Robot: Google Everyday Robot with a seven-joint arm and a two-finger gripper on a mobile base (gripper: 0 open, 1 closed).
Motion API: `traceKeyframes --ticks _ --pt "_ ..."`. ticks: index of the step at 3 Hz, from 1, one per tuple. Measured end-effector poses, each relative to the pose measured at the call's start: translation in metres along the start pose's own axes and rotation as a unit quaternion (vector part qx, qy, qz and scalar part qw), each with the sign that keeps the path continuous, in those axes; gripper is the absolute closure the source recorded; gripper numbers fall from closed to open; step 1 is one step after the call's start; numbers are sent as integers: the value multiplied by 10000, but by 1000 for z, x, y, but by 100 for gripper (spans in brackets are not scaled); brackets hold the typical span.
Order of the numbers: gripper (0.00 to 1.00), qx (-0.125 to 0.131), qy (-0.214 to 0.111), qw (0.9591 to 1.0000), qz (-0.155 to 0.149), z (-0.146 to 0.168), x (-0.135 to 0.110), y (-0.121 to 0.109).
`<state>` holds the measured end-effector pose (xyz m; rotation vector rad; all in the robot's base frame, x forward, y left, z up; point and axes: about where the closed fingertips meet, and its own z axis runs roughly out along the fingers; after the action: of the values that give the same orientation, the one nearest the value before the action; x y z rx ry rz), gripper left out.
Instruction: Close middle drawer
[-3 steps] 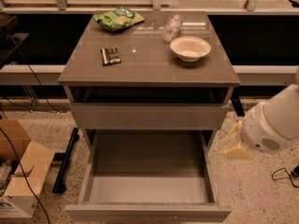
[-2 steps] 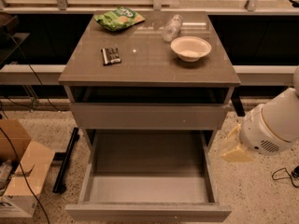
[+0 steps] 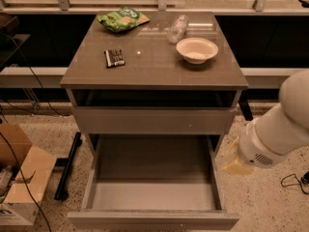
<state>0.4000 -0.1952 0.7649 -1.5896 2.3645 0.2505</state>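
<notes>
Middle drawer [image 3: 149, 195]: one, pulled fully out, just left of my gripper [image 3: 235, 162] and lower. My gripper hangs beside its right wall, apart from it; grip state: I cannot tell. My white arm [image 3: 282, 127] slants down from the right edge. Cabinet top [image 3: 154, 71], up and left of the gripper: one bowl [image 3: 197, 50], one bottle [image 3: 177, 28] lying down, one green bag [image 3: 123, 19], one dark packet [image 3: 114, 58]. Speckled floor [image 3: 270, 202]; one cardboard box [image 3: 19, 178] far left.
</notes>
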Motion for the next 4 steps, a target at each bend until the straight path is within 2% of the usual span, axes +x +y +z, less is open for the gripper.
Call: traceKeyframes --ticks 1,2,3,4 --pt "100 -113 343 9991 214 63 31 8" --pt "100 -286 443 9974 500 107 61 18" --pt "100 -595 233 9920 1092 160 96 34" --pt "100 -929 -102 9790 1814 225 130 46"
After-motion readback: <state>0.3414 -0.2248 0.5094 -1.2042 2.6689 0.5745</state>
